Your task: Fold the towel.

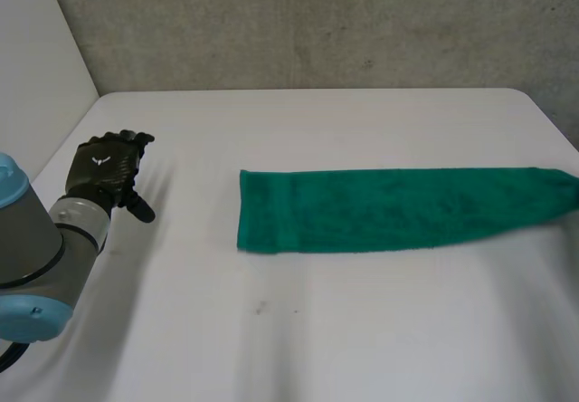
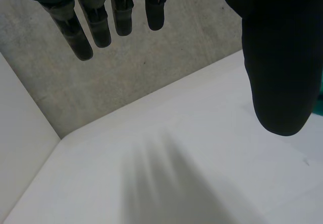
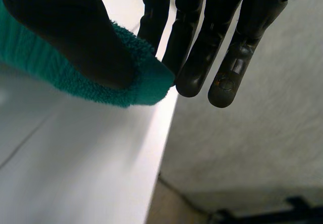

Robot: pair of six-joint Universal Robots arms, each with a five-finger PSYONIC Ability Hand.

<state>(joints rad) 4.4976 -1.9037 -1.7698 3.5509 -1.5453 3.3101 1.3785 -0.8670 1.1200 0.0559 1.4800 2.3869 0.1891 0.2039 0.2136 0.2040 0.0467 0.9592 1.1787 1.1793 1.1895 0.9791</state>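
White counter (image 1: 317,330), grey concrete wall (image 1: 317,22) behind, white panel (image 1: 36,58) at left. Left hand (image 1: 107,168) relaxed, empty, over counter's left side. Green towel (image 1: 389,207) lies as a long strip, middle to right, its right end cut off in head view. Right hand (image 3: 75,37) pinches a towel end, thumb against fingers

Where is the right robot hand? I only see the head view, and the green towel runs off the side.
Observer: In its wrist view, the right robot hand pinches the towel by its end, between thumb and fingers.
Operator: Is that end near the table's edge?
Observer: Yes, the pinched end sits right by the edge of the table.
Operator: Is the left robot hand holding anything?
Observer: No, its fingers are straight with nothing in its palm.
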